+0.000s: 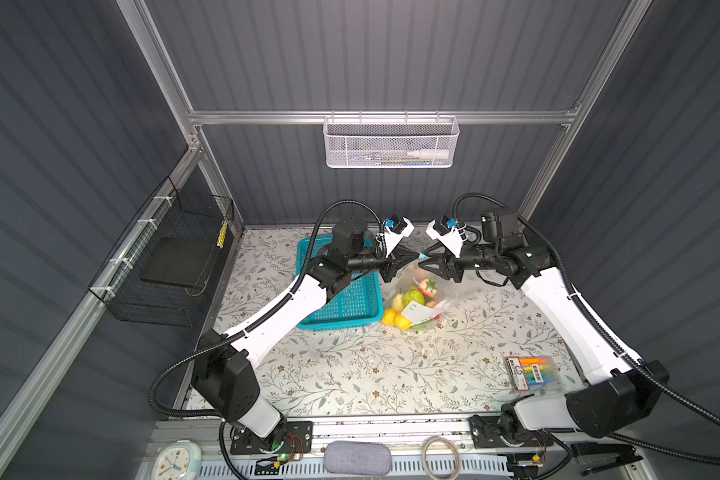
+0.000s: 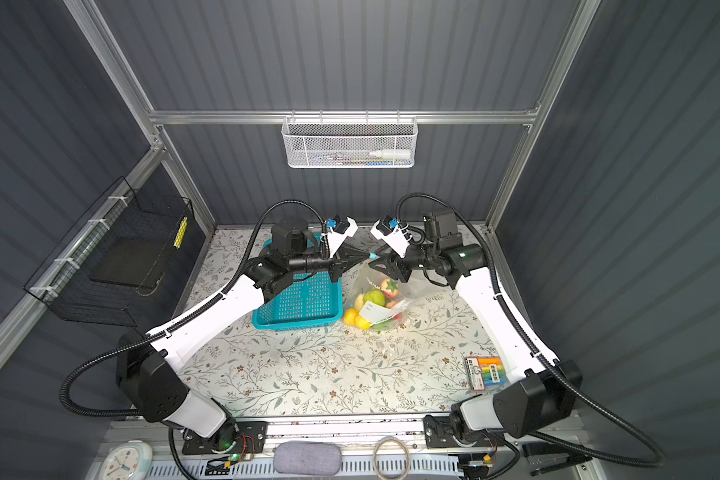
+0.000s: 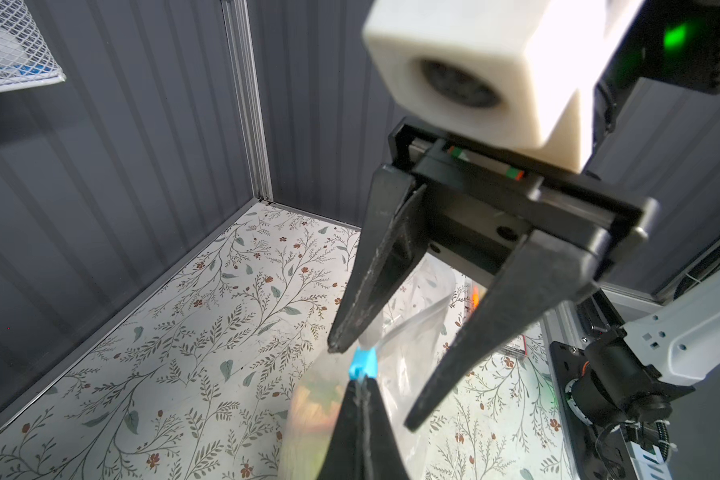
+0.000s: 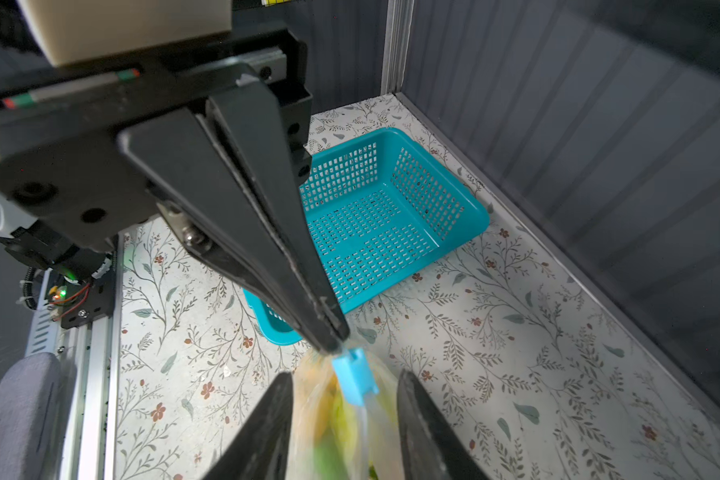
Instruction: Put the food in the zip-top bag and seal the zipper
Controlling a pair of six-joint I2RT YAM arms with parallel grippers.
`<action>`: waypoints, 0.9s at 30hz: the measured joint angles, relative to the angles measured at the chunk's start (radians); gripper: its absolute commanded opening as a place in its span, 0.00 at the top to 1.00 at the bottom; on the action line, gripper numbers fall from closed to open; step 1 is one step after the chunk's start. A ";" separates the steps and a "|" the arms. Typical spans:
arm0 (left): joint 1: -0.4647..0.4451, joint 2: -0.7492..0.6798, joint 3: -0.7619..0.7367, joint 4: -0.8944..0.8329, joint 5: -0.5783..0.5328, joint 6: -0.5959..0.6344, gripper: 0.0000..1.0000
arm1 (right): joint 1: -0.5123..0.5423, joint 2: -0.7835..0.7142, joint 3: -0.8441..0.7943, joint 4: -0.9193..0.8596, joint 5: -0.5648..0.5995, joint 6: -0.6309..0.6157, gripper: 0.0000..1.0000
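The zip-top bag (image 1: pixel 417 293) hangs from its mouth edge, its bottom resting on the table, with the food (image 1: pixel 413 297) inside: yellow, green and red pieces behind a white label (image 1: pixel 417 311). My left gripper (image 3: pixel 360 388) is shut on the bag's top edge, just beside the light-blue slider (image 3: pixel 363 363) of the zipper (image 4: pixel 356 376). My right gripper (image 4: pixel 346 376) faces it, open, with one finger on each side of the slider and the bag's neck. In both top views the two grippers (image 1: pixel 416 255) (image 2: pixel 377 258) meet tip to tip above the bag (image 2: pixel 375 297).
A teal basket (image 1: pixel 352 316) (image 4: pixel 472 208) stands left of the bag, under the left arm. A pack of coloured markers (image 1: pixel 531 372) lies at the front right. The grey back wall (image 1: pixel 383 195) runs well behind the grippers.
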State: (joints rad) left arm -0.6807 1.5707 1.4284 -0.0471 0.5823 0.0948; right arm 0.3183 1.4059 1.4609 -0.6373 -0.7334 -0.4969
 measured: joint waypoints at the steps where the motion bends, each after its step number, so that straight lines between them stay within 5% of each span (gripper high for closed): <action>1: 0.000 0.000 0.000 -0.002 0.003 0.000 1.00 | -0.001 0.002 0.000 0.003 -0.002 0.000 0.70; 10: 0.002 0.000 0.001 -0.005 0.006 0.000 1.00 | -0.003 0.001 -0.011 0.040 -0.038 0.016 0.98; 27: -0.011 0.002 -0.003 0.003 -0.089 -0.001 1.00 | -0.003 -0.051 -0.107 0.152 0.008 0.097 1.00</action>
State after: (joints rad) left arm -0.6922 1.5723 1.4254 -0.0444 0.4931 0.0940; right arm 0.3149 1.3552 1.3537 -0.4850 -0.7250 -0.4000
